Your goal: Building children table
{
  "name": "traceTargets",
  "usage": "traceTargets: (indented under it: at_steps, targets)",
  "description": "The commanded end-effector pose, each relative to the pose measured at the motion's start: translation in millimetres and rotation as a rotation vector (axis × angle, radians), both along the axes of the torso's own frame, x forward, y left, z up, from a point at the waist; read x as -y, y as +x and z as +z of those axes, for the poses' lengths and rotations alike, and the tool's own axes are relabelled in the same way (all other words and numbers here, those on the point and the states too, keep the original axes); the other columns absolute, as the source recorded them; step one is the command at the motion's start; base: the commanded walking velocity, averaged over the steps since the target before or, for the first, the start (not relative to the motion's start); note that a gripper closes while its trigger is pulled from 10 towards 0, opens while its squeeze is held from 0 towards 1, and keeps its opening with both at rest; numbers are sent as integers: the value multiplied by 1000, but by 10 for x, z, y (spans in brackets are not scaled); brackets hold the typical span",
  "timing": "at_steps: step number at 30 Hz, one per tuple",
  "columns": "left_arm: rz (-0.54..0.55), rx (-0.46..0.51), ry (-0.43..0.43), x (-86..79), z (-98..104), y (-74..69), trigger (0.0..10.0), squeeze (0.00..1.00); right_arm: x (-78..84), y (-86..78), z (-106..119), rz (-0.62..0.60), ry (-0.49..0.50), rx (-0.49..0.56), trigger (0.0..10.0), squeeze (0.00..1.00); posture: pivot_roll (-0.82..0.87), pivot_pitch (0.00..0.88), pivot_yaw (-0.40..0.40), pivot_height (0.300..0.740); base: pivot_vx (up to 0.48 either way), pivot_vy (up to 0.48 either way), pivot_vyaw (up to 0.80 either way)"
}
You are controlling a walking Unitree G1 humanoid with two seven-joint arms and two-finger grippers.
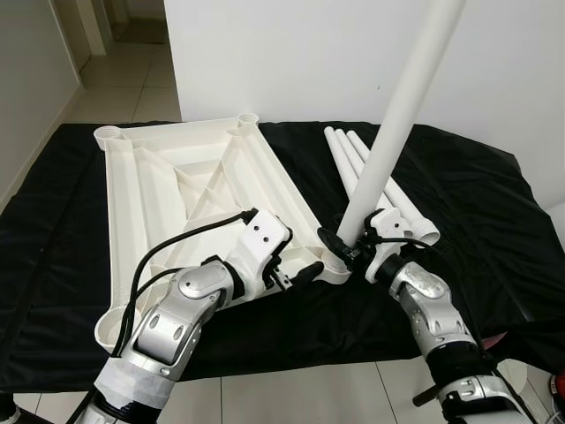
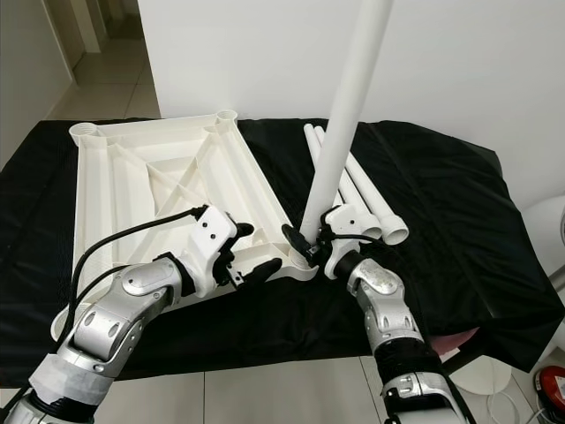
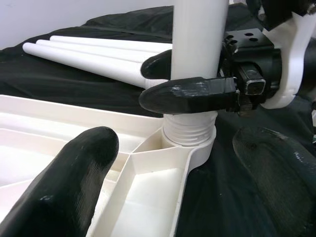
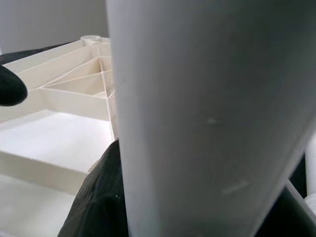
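Head-on, right gripper point(image 1: 338, 245) pinches white table leg point(image 1: 402, 113) standing in the corner socket point(image 3: 190, 136) of upturned tabletop point(image 1: 141, 190) on black cloth point(image 1: 481, 194). Left wrist: left gripper point(image 1: 300, 274) spread beside socket; spare legs point(image 3: 94, 54) behind.

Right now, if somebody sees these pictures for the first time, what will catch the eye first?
The eye goes first to the tall white table leg, standing nearly upright with its threaded end in the near right corner socket of the upside-down white tabletop on the black cloth. The right pincer is shut on its base, while the left pincer hovers open beside that corner. Three spare legs lie just behind.
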State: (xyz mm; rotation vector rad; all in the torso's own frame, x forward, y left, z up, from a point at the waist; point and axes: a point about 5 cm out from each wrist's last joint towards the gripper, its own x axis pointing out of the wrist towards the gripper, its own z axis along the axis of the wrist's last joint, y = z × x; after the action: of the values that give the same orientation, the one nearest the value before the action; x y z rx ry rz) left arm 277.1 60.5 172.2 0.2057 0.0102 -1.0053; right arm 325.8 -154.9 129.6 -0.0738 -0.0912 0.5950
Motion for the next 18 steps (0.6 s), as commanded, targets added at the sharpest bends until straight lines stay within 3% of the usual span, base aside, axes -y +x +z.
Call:
traceTargets:
  at_steps: [1, 15, 18]
  targets:
    - [35, 20, 3, -19, 26, 39, 10000, 0, 65, -49, -214, -101, -25, -95, 0, 0, -57, 0, -31, 740, 0, 0, 0]
    - [52, 22, -3, -42, 23, 26, 10000, 0, -105, -65, -217, -425, 62, -155, 0, 0, -52, 0, -31, 740, 0, 0, 0]
    - [63, 19, -6, -60, 22, 38, 10000, 0, -212, -76, -226, -553, 79, -175, 0, 0, -62, 0, -24, 740, 0, 0, 0]
